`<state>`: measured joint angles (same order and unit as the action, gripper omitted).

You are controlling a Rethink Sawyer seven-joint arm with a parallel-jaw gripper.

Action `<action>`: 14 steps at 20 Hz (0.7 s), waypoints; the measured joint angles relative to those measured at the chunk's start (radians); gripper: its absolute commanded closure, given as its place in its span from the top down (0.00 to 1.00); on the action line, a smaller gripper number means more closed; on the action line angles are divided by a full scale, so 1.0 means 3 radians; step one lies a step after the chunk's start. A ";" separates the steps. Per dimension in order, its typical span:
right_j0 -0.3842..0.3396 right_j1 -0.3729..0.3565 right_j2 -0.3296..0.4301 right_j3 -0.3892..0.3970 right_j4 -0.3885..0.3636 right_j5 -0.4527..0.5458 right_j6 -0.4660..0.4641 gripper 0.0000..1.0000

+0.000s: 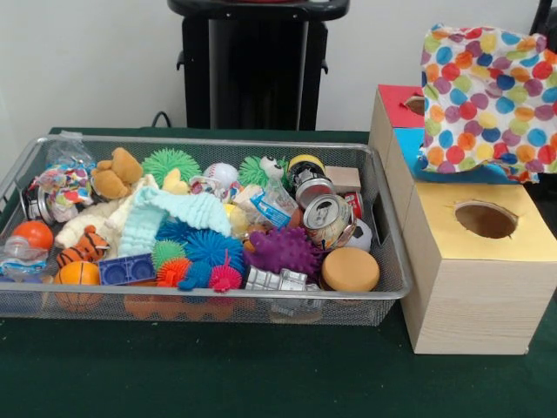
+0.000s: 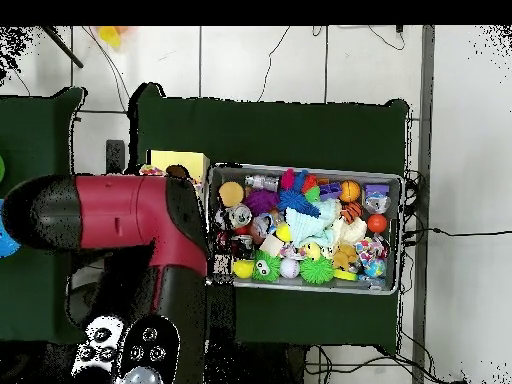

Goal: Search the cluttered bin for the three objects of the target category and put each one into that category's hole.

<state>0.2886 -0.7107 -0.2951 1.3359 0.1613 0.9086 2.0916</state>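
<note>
A wire mesh bin [image 1: 209, 144] holds a heap of toys, cloths, cans and spiky balls. To its right stand wooden boxes with a red top [image 1: 396, 104], a blue top [image 1: 409, 144] and a yellow top [image 1: 522, 218] with a round hole [image 1: 485, 219]. A polka-dot cloth [image 1: 487, 100] hangs bunched over the blue box. My gripper is hidden behind or above it; only a dark piece [image 1: 546, 13] shows at the top right edge. From overhead my red arm [image 2: 120, 215] reaches over the boxes, leaving the yellow top [image 2: 178, 160] in sight beside the bin [image 2: 392, 180].
In the bin lie a pale teal cloth [image 1: 174, 213], a crushed can [image 1: 327, 218], a purple spiky ball [image 1: 283, 251], an orange disc [image 1: 350, 270], a teddy [image 1: 117, 172] and a tiger toy [image 1: 83, 248]. Green cloth [image 1: 218, 366] covers the table.
</note>
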 measured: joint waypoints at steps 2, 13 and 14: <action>-0.0055 0.0033 0.0003 0.0000 0.0001 -0.0161 0.0000 0.00; -0.0297 0.0252 0.0016 0.0000 -0.0003 -0.0700 0.0000 0.00; -0.0309 0.0273 0.0019 0.0000 -0.0003 -0.0724 0.0000 0.00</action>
<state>0.1959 -0.6287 -0.2895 1.3359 0.1605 0.6915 2.0916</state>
